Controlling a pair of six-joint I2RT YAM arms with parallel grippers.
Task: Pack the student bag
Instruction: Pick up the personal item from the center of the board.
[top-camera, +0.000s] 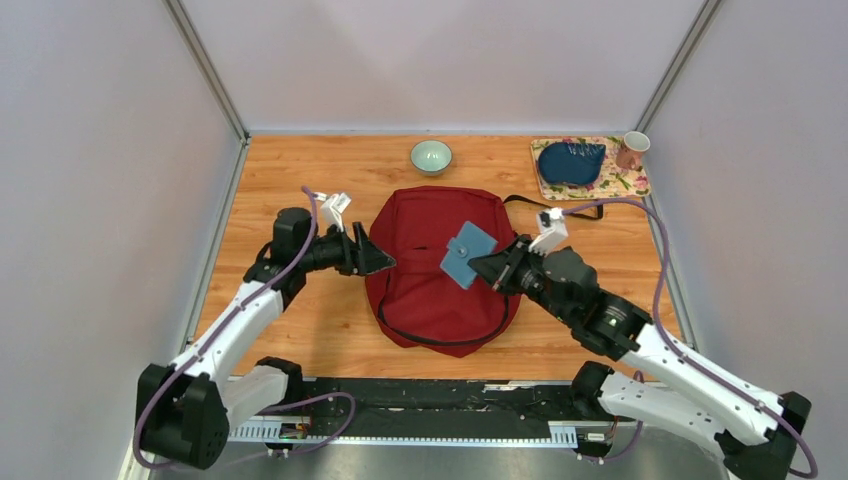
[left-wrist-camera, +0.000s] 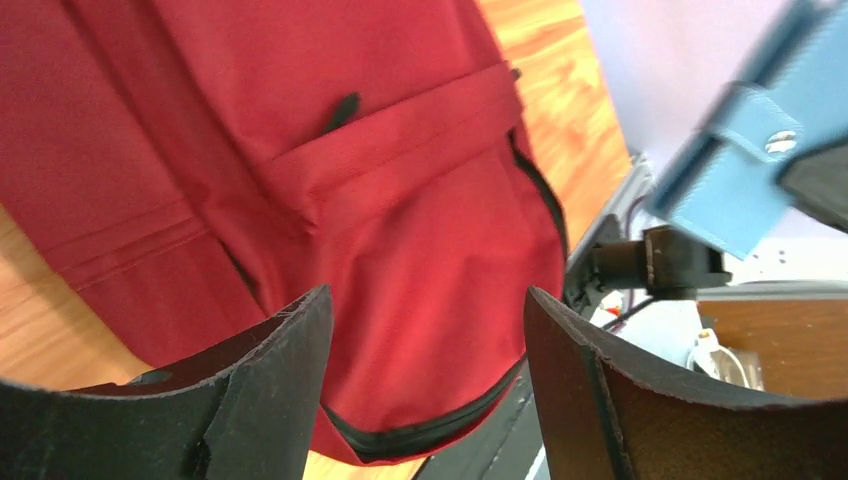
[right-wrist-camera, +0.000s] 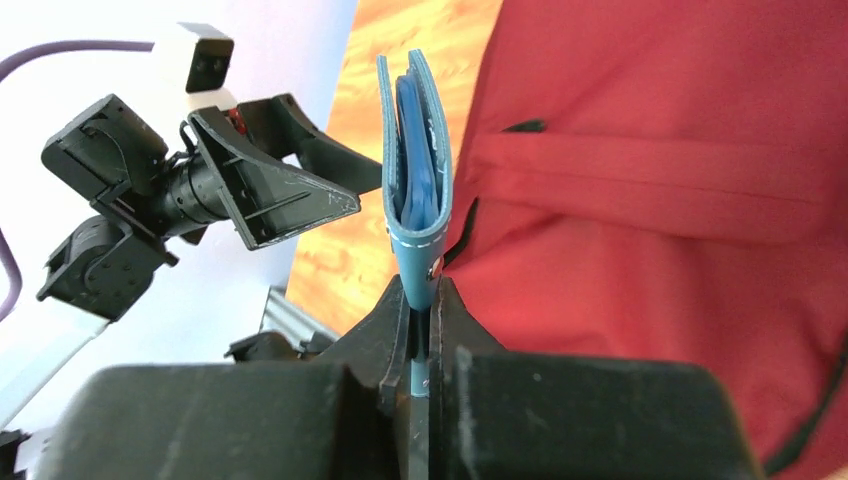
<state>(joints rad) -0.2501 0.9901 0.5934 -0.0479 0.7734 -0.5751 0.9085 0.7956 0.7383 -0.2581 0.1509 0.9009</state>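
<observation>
Student bag (top-camera: 430, 300), lengthwise near-to-far, lies just beneath the right hand (top-camera: 480, 268) pinching a blue wallet (top-camera: 466, 254); spread left hand (top-camera: 384, 262) flanks its left edge.

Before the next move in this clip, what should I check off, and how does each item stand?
1. Grip: right gripper shut on the blue wallet: ok.
2. Position: blue wallet held above the student bag: ok.
3. Support: left gripper open and empty: ok.
4. Entry: an open compartment on the student bag to take the wallet: cannot tell, none shows.
</observation>
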